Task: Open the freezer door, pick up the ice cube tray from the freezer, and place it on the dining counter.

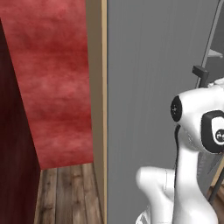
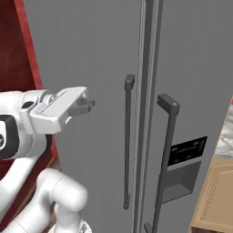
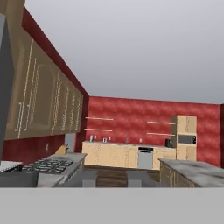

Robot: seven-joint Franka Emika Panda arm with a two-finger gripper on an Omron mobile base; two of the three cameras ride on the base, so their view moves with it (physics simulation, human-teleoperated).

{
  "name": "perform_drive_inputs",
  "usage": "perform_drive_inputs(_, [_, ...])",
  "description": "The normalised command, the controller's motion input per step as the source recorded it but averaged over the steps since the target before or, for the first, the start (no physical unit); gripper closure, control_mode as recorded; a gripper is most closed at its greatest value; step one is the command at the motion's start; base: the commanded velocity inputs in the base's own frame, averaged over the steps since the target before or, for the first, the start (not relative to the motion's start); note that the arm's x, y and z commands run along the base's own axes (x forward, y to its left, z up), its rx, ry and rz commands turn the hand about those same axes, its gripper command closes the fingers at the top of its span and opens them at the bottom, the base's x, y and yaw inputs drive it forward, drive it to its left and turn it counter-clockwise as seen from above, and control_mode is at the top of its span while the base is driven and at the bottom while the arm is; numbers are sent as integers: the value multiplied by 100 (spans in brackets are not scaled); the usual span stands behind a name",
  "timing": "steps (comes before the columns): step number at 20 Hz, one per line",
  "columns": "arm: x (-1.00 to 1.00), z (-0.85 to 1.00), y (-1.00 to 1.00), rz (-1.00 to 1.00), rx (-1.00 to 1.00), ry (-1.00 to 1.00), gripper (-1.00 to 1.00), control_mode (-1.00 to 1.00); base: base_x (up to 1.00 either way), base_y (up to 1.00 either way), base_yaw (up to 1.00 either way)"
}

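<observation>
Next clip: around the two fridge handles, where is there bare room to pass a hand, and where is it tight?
Free: the flat grey freezer door panel left of its bar handle, where the hand hovers short of the bar. Crowded: the narrow strip between that handle and the neighbouring door's handle, split by the door seam, with the dispenser panel just right.

We see the pincer [image 2: 86, 105] at centre left, just apart from the closed freezer door [image 2: 91, 54], left of its handle [image 2: 127, 141].
</observation>
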Motion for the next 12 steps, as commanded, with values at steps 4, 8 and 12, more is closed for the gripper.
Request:
perform_drive_inputs(4, [20, -1, 0, 0, 0, -1, -100, -100, 0, 0, 0])
perform_drive_inputs(8, [29, -11, 0, 0, 0, -2, -100, -100, 0, 0, 0])
perform_drive_inputs(12, [37, -14, 0, 0, 0, -5, -100, -100, 0, 0, 0])
